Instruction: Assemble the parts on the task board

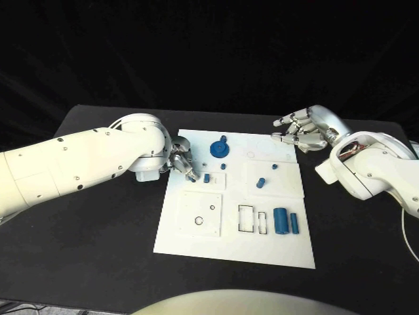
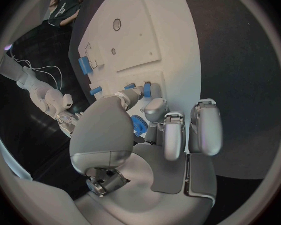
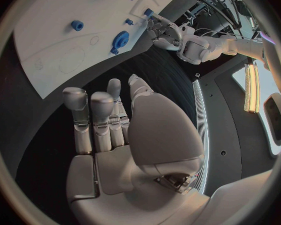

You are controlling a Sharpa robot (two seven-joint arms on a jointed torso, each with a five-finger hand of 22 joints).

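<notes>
Honestly, I had the task board (image 1: 236, 239) flat on the black surface (image 1: 96, 262), my left robot hand (image 1: 179, 161) closed on a small blue peg (image 1: 207, 177), my right robot hand (image 1: 302, 131) open, and judged the peg light, rigid, best pinched by its sides.

You see a black surface (image 1: 96, 262) set against a dark backdrop (image 1: 209, 46), with a thin pale cable (image 1: 412, 239) lying near its right edge.
</notes>
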